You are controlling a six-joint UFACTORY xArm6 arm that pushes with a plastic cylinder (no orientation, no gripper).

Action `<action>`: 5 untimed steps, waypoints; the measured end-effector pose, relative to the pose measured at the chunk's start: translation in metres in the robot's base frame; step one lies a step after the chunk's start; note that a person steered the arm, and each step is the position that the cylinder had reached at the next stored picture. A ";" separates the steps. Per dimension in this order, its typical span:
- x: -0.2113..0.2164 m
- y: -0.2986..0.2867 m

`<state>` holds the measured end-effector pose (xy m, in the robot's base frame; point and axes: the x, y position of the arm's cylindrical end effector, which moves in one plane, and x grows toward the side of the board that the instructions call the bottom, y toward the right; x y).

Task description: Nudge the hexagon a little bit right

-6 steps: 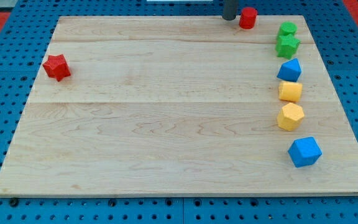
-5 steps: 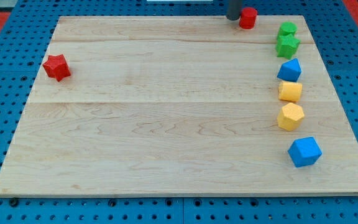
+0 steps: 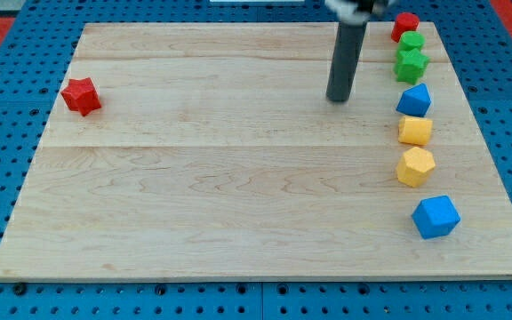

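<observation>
The yellow hexagon block (image 3: 415,167) lies near the board's right edge, in a column of blocks. My tip (image 3: 338,99) stands on the board up and to the left of it, well apart, about level with the blue block (image 3: 414,100). A yellow block (image 3: 415,131) sits just above the hexagon. A blue block (image 3: 436,217) lies below it.
A red cylinder (image 3: 405,25) sits at the top right corner, with a green block (image 3: 411,42) and a green star block (image 3: 411,65) below it. A red star block (image 3: 81,95) lies at the left edge of the wooden board (image 3: 194,196).
The red cylinder has moved right along the top edge to the corner. My tip has come down and right from the top edge to the board's upper middle.
</observation>
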<state>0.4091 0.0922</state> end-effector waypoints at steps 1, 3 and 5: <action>0.075 0.002; 0.099 0.096; 0.098 0.137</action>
